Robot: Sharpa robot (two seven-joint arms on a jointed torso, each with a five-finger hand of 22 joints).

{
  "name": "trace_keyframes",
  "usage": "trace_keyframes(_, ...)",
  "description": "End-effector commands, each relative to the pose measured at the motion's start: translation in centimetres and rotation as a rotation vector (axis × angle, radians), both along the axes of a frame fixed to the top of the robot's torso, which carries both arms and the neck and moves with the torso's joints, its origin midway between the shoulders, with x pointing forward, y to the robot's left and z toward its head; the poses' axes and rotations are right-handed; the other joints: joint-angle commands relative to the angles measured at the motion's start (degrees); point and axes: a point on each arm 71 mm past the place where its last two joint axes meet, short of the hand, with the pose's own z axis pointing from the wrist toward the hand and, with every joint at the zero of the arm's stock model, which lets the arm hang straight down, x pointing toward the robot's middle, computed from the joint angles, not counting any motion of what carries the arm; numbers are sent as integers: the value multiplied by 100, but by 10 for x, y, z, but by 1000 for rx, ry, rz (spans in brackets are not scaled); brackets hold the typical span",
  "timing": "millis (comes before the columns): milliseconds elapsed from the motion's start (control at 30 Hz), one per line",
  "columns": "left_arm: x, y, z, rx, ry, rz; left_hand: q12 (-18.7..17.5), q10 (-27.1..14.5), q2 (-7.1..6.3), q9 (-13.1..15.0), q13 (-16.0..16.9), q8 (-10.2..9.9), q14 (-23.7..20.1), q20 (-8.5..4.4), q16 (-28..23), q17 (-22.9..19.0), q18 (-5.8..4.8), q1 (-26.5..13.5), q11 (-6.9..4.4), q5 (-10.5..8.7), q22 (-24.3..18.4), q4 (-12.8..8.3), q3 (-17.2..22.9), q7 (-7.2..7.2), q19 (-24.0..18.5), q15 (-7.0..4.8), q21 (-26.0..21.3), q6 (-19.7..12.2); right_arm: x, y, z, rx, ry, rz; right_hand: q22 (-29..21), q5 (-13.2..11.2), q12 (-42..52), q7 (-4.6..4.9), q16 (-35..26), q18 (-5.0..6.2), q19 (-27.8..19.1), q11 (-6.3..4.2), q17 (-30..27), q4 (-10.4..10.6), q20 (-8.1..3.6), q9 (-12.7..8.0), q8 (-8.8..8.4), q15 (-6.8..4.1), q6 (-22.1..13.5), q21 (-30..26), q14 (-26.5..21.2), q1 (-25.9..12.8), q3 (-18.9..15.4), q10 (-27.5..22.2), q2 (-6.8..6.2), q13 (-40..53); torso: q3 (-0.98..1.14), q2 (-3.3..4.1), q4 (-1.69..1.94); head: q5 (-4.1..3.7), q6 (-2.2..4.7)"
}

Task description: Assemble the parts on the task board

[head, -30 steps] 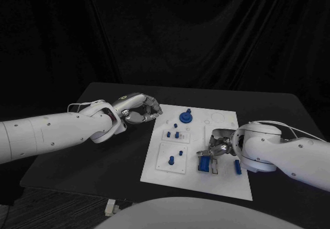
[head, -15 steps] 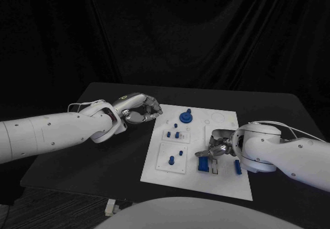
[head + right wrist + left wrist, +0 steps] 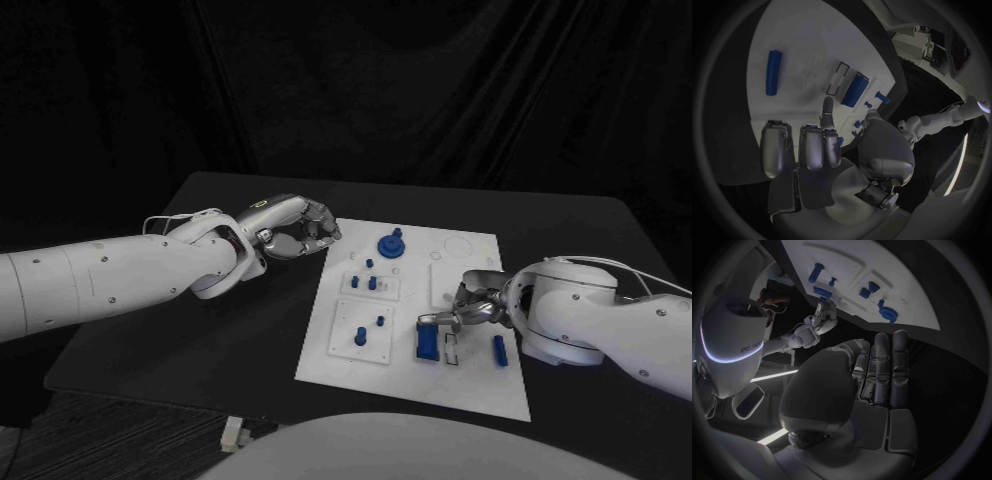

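Since the earlier frames the right arm has drawn back toward the near right side of the surface [image 3: 173, 330], and the right hand [image 3: 464, 312] has shifted slightly with it; nothing else has changed place. Judgement: the hand has finished at, or is leaving, the slotted fixture, so the next part is likely due.

Board [image 3: 476, 385]: white, lying flat in the middle of the surface, unmoved.

Left arm: reaches in over the surface just beside the board's far left corner, position unchanged.

Left hand [image 3: 296, 230]: fingers curled inward over the palm, nothing visible in them. It hovers just off the board edge, near the round knob [image 3: 389, 243].

Right hand: over the board's right half, fingers loosely bent with one extended toward the fixture. The wrist view shows no part between them; it holds nothing that can be seen.

Parts, largest first:
- Block [image 3: 428, 343], seated in the fixture just beside the right hand's fingertips, apart from them.
- Bar [image 3: 499, 348], lying loose on the board, near the right hand's wrist and untouched.
- Small pegs [image 3: 371, 283] on the left plates, well apart from the right hand.
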Motion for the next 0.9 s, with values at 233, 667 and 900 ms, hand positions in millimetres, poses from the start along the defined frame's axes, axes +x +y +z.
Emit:
trace_keyframes(233, -1, -1, 0, -6, 1, -7, -25, 23, 64, 9, -8, 33, 9, 0, -22, -8, 42, -10, 23, 40, 203, 19, 16, 6, -27, 30, 23, -26, 4, -11, 40, 227, -237, -4, 1340, 1414, 20, 48, 187, -8, 348, 85, 768, -437, 47, 78, -31, -7, -359, 312, 464, 1732, 413, 608, 747, 1507, 3, -5, -6, 10, -1)
trace_keyframes(667, -2, -1, 1, -8, -4, -9, -24, 28, 73, 12, -12, 38, 9, 1, -21, -8, 40, -11, 22, 51, 206, 22, 21, 5, -24, 30, 42, -19, -42, -2, 49, 330, -577, 322, 1390, 1524, 20, 43, 283, -47, 409, 44, 954, -894, 39, 70, 349, -13, -766, 486, 491, 2972, 290, 608, 673, 1507, 0, -1, 2, 11, -1)
trace_keyframes(900, -2, -1, 1, -8, -3, -10, -21, 35, 77, 13, -13, 42, 9, 1, -21, -8, 39, -11, 23, 56, 207, 22, 23, 5, -23, 30, 48, -13, -62, 0, 33, 331, -603, 384, 1386, 1262, 20, 14, 292, -44, 400, 33, 975, -706, 22, 234, 799, -28, -832, 480, 493, 3058, 79, 608, 681, 1507, -1, 0, -3, 18, -1)
